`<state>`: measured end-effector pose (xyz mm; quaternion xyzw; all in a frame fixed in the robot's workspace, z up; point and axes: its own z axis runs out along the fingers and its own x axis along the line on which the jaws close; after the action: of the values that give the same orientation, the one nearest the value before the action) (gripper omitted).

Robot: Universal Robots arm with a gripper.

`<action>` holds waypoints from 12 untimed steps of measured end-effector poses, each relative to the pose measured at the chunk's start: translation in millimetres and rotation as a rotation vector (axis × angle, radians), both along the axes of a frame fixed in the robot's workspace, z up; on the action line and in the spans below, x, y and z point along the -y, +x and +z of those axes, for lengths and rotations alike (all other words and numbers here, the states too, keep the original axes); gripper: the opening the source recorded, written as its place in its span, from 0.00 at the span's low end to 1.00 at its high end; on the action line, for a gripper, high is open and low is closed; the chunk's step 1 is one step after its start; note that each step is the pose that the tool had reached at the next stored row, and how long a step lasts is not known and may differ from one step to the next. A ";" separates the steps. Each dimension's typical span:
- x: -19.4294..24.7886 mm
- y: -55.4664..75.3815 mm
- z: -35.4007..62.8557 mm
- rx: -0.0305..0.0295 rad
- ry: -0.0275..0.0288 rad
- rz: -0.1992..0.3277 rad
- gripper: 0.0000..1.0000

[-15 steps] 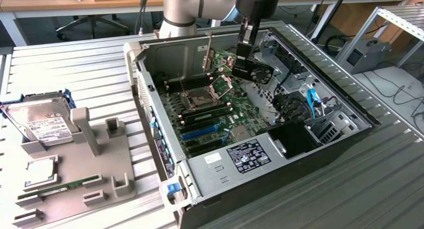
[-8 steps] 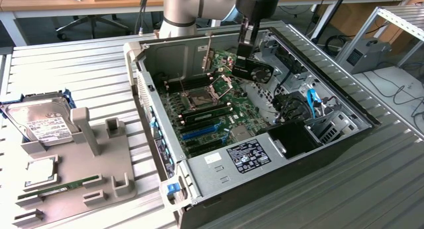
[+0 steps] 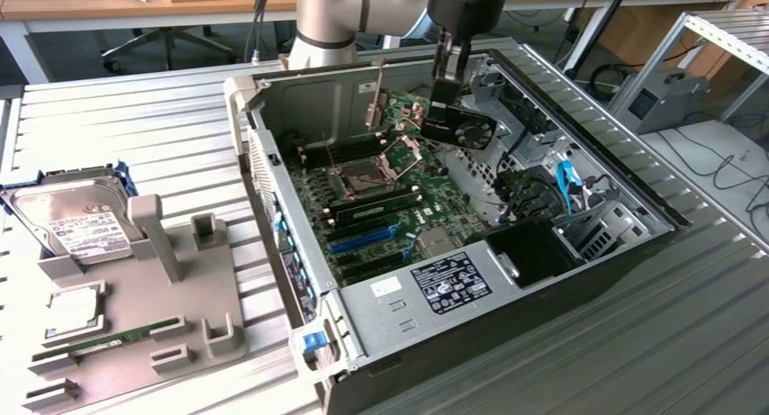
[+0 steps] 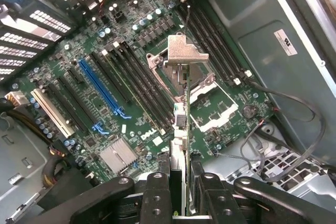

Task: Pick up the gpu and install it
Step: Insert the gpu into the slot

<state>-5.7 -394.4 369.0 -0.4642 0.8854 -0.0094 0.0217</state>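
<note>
Holding the gpu (image 3: 463, 129) clamped edgewise in my gripper (image 3: 444, 98), I hang inside the open computer case (image 3: 360, 343), above the motherboard (image 3: 397, 199).

Exterior view: the card hangs just beneath my grip, tilted, and appears to touch nothing on the board. I judge this hold keeps its connector edge free to meet a slot. Where the gripper ends and the dark card begins is hard to make out.

Wrist view: my gripper (image 4: 181, 182) has its fingers (image 4: 157, 192) pressed on both faces of the gpu (image 4: 181, 116). The card is seen edge-on, with its silvery bracket (image 4: 187, 52) at the end farthest from me, so its faces are hidden. The blue slot (image 4: 100, 85) lies on the board below, off to one side of the card. The card hangs clear above the board.
</note>
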 end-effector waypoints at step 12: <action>0.0 0.1 0.0 0.0000 0.0001 0.057 0.26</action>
<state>-5.6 -394.4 369.0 -0.4890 0.8719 -0.0087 0.0220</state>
